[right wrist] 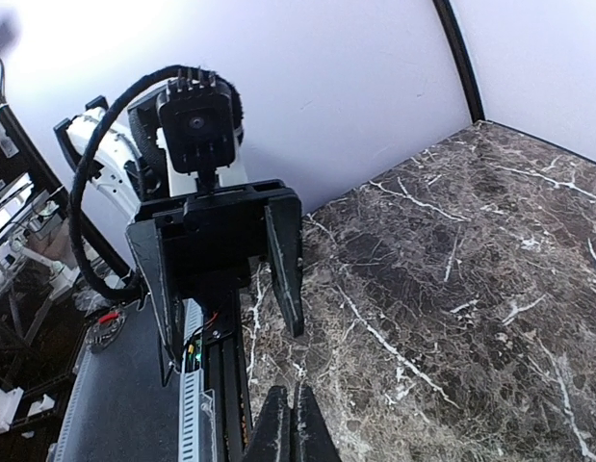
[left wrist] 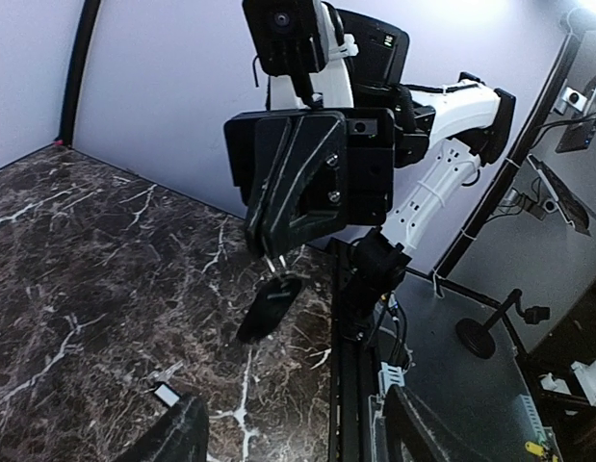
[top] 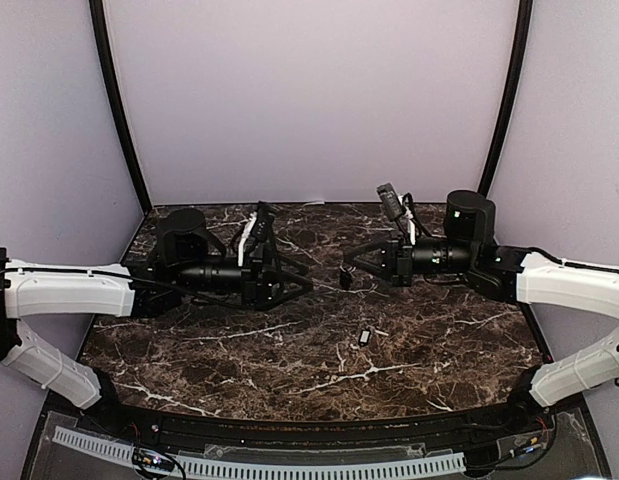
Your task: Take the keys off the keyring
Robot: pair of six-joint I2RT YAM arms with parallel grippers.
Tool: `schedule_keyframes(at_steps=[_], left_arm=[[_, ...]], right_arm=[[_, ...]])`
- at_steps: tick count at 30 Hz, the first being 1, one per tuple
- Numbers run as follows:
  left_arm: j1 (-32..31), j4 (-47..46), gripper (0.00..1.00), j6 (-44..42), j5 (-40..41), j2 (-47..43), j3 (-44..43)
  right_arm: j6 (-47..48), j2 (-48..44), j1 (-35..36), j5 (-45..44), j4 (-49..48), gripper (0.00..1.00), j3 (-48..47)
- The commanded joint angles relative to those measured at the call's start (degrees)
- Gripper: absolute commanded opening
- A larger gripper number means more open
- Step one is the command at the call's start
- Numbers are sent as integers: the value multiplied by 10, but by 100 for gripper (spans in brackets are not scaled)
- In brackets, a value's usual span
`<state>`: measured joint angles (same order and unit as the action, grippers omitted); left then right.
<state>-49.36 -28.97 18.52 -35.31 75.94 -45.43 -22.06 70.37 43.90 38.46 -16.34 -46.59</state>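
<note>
So the right gripper (left wrist: 269,252) is the one to look at, and I'll place everything else off it. Its jaws are pinched together on the keyring (left wrist: 270,294). From the left wrist cam you can see a thin bit of metal ring right at the fingertips, with a dark, longish fob hanging straight down from it. The fob is clear of the marble table (top: 289,370), not touching it. I honestly can't tell if any keys are still on the ring. It's all too small and dark in every view.

The left gripper (right wrist: 230,337) sits just to the left of the right gripper, at about the same height, and the two point tip to tip with a small gap between them. Its jaws are wide apart with nothing in them. In the right wrist cam both fingers (right wrist: 285,274) show up spread like a fork, with the wrist camera perched on top. It isn't touching the keyring or the right gripper.

There's also a small black-and-white rectangular piece (top: 365,337) lying flat on the marble. It's below the right gripper and slightly to its right, on the side nearer the arm bases, well clear of both grippers. It also shows in the left wrist cam, low in the frame. Can't make out what it is beyond that.
</note>
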Motion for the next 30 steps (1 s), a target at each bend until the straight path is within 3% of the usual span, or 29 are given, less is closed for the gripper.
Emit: schedule_keyframes(at_steps=[1,5,9,20,25,30], left_arm=[[-12,-120,59,49,-45,42,-37],[-17,-182,48,93,-63,74,-40],[-23,-180,33,97,-65,90,-58],[-35,-162,25,91,-61,110,-88],[-35,-110,17,82,-13,118,-101],[-35,-92,18,93,0,133,-111]], right_arm=[[25,-13,11,50,-20,0,-12],[43,-25,15,32,-7,0,-6],[50,-38,18,7,-6,0,2],[72,-30,28,-52,18,0,-9],[76,-26,29,-54,18,0,-14],[78,-27,30,-56,17,0,-13]])
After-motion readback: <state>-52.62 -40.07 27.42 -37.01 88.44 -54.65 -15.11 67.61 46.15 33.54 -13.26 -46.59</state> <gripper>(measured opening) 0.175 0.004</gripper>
